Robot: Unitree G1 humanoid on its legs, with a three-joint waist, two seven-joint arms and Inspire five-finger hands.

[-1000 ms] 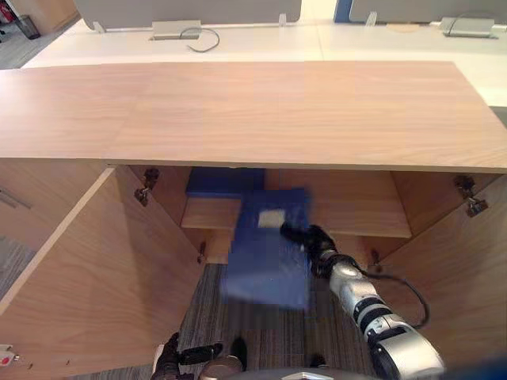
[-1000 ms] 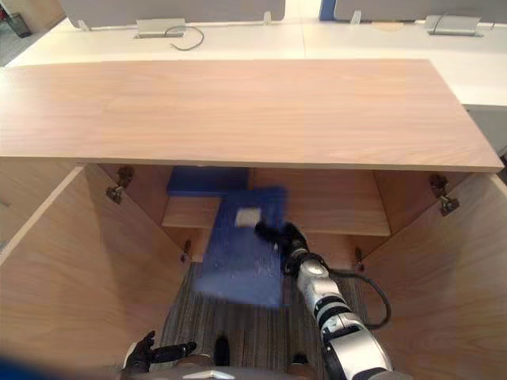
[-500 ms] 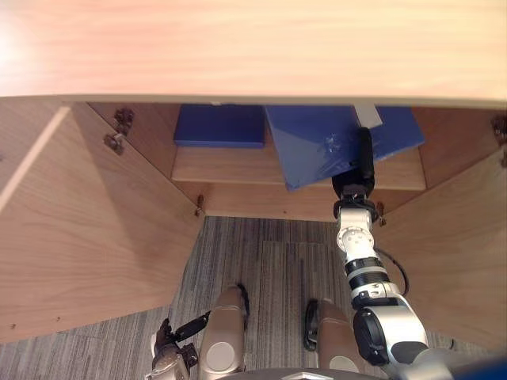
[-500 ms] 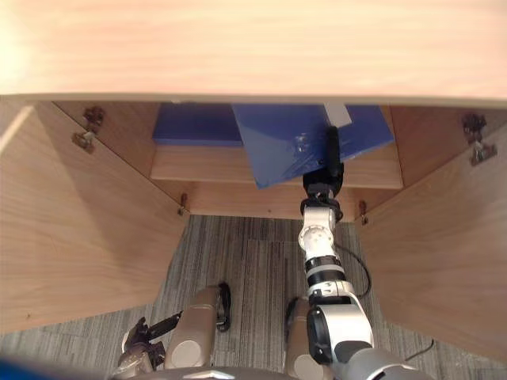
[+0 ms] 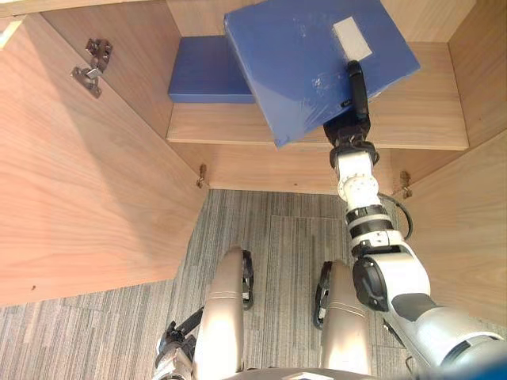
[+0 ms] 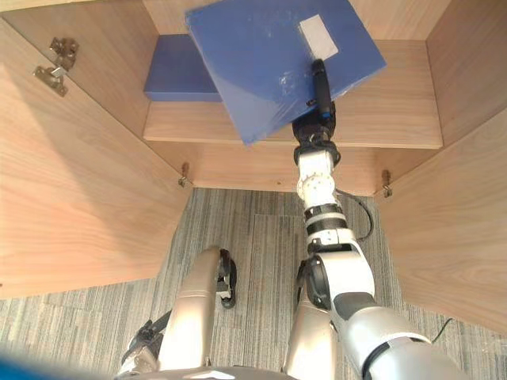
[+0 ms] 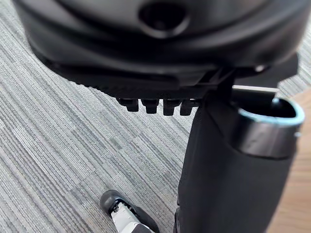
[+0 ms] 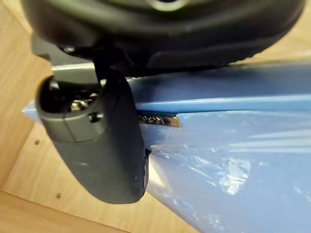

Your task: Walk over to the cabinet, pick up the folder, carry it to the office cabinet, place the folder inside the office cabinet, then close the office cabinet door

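Wooden panels make up the office cabinet (image 5: 269, 168), which stands open before us. Its left door (image 5: 87, 182) and its right door (image 5: 471, 229) are swung out towards us over the grey carpet (image 5: 277, 237). Inside there is one shelf (image 5: 432, 119).

The blue folder (image 5: 301, 55) is at the shelf, turned at an angle. Its far part is over the shelf and its near corner sticks out past the shelf's front edge. We cannot tell if it already rests on the wood. A second blue folder (image 5: 206, 75) lies flat at the far left of the shelf, just beside it.

The right hand (image 5: 348, 127) is closed on the folder's near right edge, with the thumb lying on the cover. The left hand (image 5: 173, 348) hangs low near the floor on the left, and it is open. A small white label (image 5: 352, 38) sits on the folder's cover.

We judge that the placing step is in hand. The next move calls for pushing the folder deeper until its corner is on the shelf, then opening the hand and pulling back. The doors are not yet closed.
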